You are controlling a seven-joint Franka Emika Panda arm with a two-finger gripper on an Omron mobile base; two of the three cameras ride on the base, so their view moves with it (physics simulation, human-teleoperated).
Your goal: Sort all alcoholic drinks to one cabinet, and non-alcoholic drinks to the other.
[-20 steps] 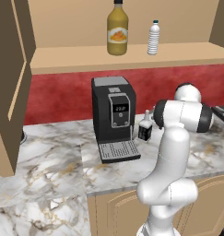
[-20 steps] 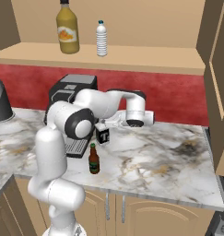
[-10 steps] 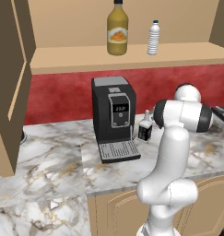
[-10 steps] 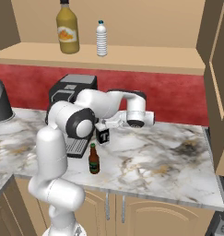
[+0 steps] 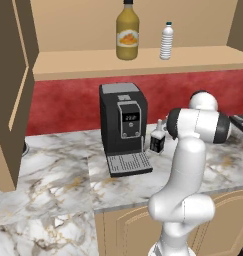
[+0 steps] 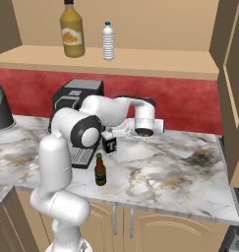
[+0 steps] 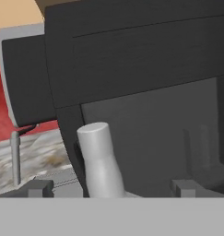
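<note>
White arm [image 6: 57, 162] — dark joints

- The squarish bottle [image 6: 110, 144] is showing white lettering on its black label; one large pale letter stands out, too small to read surely.
- The coffee machine [image 5: 122, 124] is displaying pale digits on its small screen, illegible.
- The juice bottle [image 5: 127, 34] is carrying an orange label, no readable words.

A kitchen: black coffee machine [image 5: 123, 125] on a veined marble counter [image 5: 53, 185], tan wooden wall cabinet [image 5: 133, 60] above it.
</note>
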